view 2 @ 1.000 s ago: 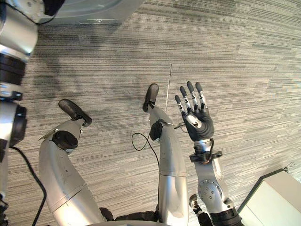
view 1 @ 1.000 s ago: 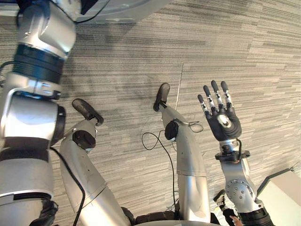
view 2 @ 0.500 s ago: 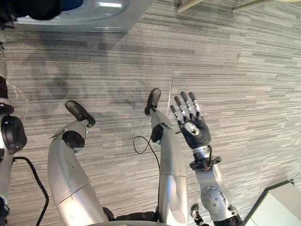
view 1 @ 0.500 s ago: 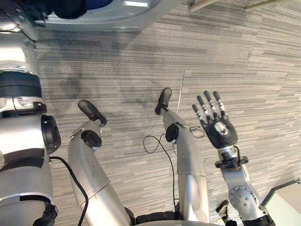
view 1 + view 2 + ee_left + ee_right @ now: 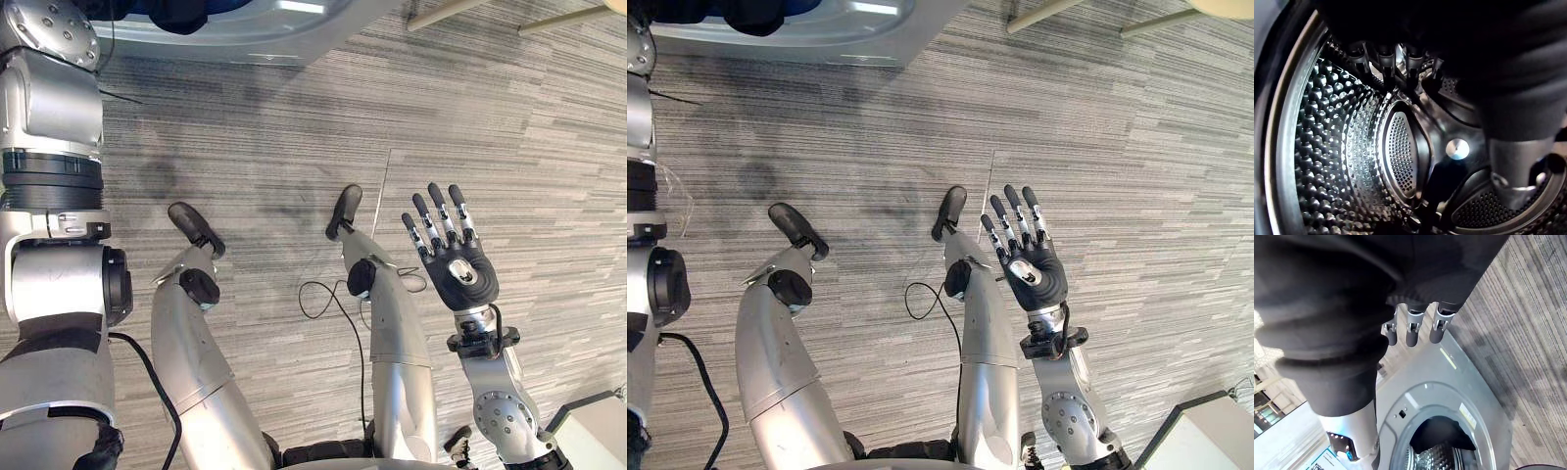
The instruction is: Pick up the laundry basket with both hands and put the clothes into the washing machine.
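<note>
The right hand (image 5: 460, 274) hung palm-up, fingers spread, empty, above grey striped carpet (image 5: 509, 127). The left hand (image 5: 1385, 62) was inside the washing machine (image 5: 1449, 377), fingers relaxed.

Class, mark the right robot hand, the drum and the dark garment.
right robot hand (image 5: 462, 276), left eye view, palm
drum (image 5: 1327, 127), left wrist view, dimpled wall
dark garment (image 5: 1442, 432), right wrist view, its middle

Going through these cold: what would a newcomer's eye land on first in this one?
The right hand stands out first, held open with its palm toward the head camera and fingers spread above the grey striped carpet. The left hand sits inside a perforated steel drum, holding nothing. In the right wrist view, a dark garment lies at the mouth of the washing machine.
</note>
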Available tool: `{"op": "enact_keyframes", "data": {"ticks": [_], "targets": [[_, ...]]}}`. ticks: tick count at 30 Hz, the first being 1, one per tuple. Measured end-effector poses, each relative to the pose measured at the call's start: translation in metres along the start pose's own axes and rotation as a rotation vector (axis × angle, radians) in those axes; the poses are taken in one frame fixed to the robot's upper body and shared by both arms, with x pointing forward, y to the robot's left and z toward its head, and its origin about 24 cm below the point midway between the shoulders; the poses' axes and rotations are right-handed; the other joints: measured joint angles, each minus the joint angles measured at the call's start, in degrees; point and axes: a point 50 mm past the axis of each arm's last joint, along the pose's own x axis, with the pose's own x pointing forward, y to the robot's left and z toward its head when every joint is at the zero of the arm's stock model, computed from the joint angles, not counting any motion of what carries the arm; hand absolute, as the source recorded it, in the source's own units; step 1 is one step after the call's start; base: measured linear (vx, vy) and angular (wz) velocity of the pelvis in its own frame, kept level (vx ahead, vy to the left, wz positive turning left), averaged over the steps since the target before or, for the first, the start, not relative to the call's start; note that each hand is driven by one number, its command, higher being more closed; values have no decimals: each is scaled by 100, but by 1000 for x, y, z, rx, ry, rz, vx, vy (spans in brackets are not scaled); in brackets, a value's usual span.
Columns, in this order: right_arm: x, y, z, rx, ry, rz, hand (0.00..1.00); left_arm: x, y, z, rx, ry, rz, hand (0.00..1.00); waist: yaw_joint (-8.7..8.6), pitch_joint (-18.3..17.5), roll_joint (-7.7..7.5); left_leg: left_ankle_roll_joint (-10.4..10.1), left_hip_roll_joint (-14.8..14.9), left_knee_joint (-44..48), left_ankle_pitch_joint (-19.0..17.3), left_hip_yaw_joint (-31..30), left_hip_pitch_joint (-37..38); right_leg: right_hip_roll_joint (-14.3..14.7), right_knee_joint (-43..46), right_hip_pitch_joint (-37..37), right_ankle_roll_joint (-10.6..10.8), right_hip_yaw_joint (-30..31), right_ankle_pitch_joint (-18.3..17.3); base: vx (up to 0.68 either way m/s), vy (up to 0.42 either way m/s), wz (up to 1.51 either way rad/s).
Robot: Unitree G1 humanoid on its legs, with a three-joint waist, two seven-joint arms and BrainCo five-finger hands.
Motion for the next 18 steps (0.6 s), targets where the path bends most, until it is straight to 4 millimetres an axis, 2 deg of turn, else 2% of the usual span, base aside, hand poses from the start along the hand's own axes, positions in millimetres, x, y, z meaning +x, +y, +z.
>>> {"op": "enact_keyframes", "data": {"ticks": [3,5,6,7,8,9,10,11,12,13,14,15,16,17,18], "targets": [[8,-6,0,-31,-33,-29,0,-7,-5,-9,-16,31,-27,0,-2,7,11,34,-27,15,24,7,2,-27,13,-1,1,-12,-1,5,9,3],[11,-7,3,-34,-72,-51,0,-22,-6,-33,-98,125,-35,0,-5,10,16,38,-39,53,26,11,48,-54,81,-2,-6,-7,-6,6,6,2],[10,-9,5,-43,-89,-75,0,-45,-12,-60,-156,226,-68,0,-18,10,16,37,-55,58,25,36,152,-97,210,12,-38,9,-68,10,2,5],[10,-10,5,-50,-91,-83,0,-56,-14,-67,-190,248,-85,0,-16,10,16,35,-63,59,24,46,198,-107,254,28,-42,24,-104,14,-9,5],[9,-14,5,-56,-94,-109,0,-80,-20,-76,-260,283,-129,0,31,14,23,34,-54,57,23,65,312,-110,308,91,-83,41,-154,0,0,0],[8,-17,4,-61,-88,-130,0,-96,-26,-83,-296,323,-158,0,68,17,28,33,-44,49,22,77,392,-106,323,150,-97,44,-182,16,-39,6],[5,-26,-2,-76,-63,-189,0,-144,-42,-101,-371,468,-241,0,140,19,32,20,-66,-23,28,111,684,-120,391,352,-106,66,-272,14,-55,15],[2,-32,-8,-81,-38,-227,0,-180,-50,-113,-402,578,-293,0,146,20,33,1,-84,-103,23,120,904,-145,466,526,-107,75,-377,8,-59,20],[-1,-37,-12,-94,-17,-255,0,-205,-54,-120,-427,654,-329,0,158,20,33,-58,-102,-156,-18,129,1077,-164,506,651,-80,76,-464,8,-71,27],[-8,-45,-20,-115,20,-317,0,-258,-59,-127,-463,801,-412,0,180,22,43,-90,-156,-267,-35,132,1431,-207,552,935,-103,69,-621,7,-79,34],[-16,-54,-28,-140,69,-375,0,-314,-59,-128,-492,945,-501,0,251,17,70,-146,-258,-482,-1,135,1827,-264,602,1251,-105,51,-720,13,-80,42],[-20,-59,-32,-156,95,-404,0,-340,-57,-126,-505,1010,-543,0,267,13,88,-205,-329,-632,37,135,2051,-315,612,1424,-92,30,-786,32,-92,53],[-31,-69,-39,-184,142,-475,0,-386,-52,-116,-556,1125,-623,0,332,8,142,-286,-491,-980,100,152,2559,-384,589,1825,-103,-2,-890,60,-101,60],[-41,-77,-43,-205,178,-534,0,-423,-43,-105,-611,1226,-680,0,445,-18,242,-339,-630,-1400,336,151,3061,-439,563,2225,-110,-89,-989,69,-114,60],[-46,-80,-43,-217,193,-556,0,-439,-38,-98,-631,1269,-704,0,479,-71,331,-367,-704,-1604,442,148,3267,-477,544,2410,-124,-146,-1050,89,-123,65]]}}
